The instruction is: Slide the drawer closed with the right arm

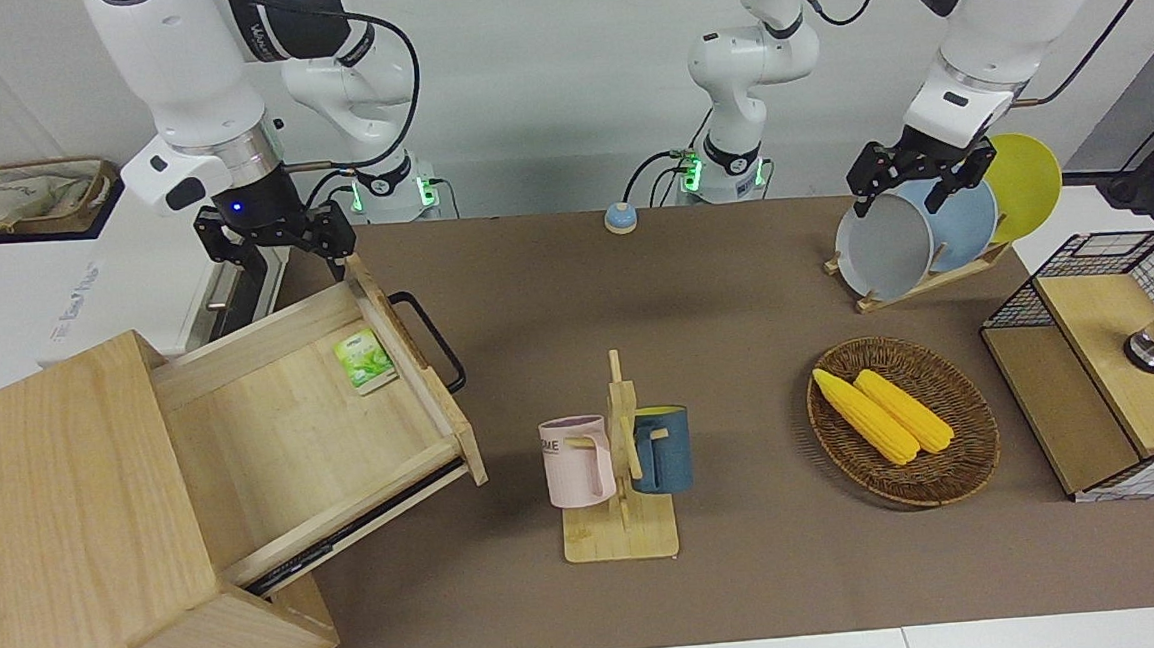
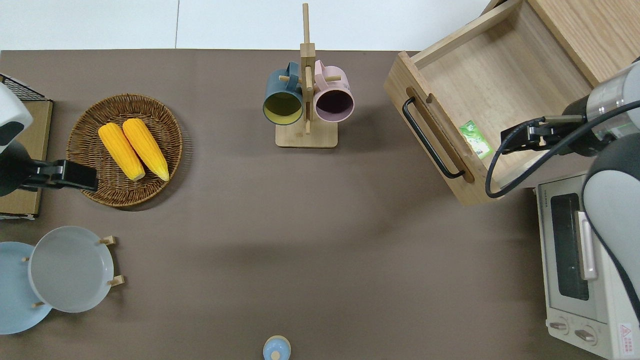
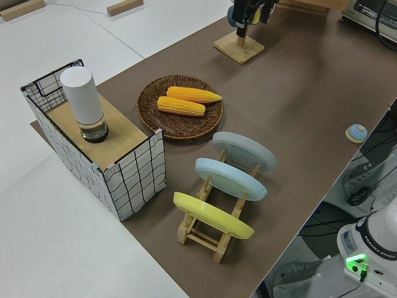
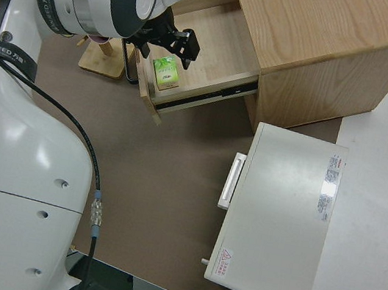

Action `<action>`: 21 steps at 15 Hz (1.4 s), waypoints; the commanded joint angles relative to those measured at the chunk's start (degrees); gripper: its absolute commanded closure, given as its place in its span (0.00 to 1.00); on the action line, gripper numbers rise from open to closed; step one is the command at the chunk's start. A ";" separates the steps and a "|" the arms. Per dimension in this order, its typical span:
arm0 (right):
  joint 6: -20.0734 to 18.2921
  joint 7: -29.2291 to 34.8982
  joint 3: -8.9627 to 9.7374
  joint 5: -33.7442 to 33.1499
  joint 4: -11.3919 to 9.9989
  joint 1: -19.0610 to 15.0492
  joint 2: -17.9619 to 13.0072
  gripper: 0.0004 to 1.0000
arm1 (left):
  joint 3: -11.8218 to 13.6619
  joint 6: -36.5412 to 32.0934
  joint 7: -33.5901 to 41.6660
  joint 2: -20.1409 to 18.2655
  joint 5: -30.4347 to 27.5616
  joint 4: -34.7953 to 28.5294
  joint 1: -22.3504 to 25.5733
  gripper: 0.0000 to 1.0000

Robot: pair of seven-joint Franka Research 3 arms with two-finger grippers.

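Observation:
The drawer point(image 1: 273, 433) stands pulled far out of the pale wooden cabinet point(image 1: 58, 516), its black bar handle point(image 1: 433, 338) toward the middle of the table. A green packet point(image 1: 364, 360) lies inside near the front panel. The drawer also shows in the overhead view point(image 2: 500, 75) and the right side view point(image 4: 212, 36). My right gripper point(image 1: 277, 250) is open and empty, over the drawer's side nearer to the robots, beside the packet point(image 2: 476, 139). It also shows in the overhead view point(image 2: 520, 137) and the right side view point(image 4: 170, 41). My left gripper point(image 1: 914, 183) is parked and open.
A white toaster oven point(image 2: 585, 260) stands nearer to the robots than the drawer. A mug rack point(image 1: 618, 462) with two mugs stands mid-table. A basket of corn point(image 1: 903, 419), a plate rack point(image 1: 917, 233) and a wire-mesh box point(image 1: 1111, 371) are toward the left arm's end.

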 commanded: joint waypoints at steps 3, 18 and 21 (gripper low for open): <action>1.21 -0.92 0.40 0.94 -0.80 -1.57 -0.16 0.01 | -0.37 -1.13 0.56 0.65 0.98 1.49 0.22 0.01; 0.77 -1.54 -6.72 1.90 -0.63 4.41 -0.34 0.01 | -0.37 -1.13 0.56 0.65 0.98 1.40 0.22 0.01; 0.68 -1.71 -6.37 2.08 -0.54 3.88 -0.43 0.02 | -0.37 -1.13 0.56 0.65 0.98 1.40 0.22 0.01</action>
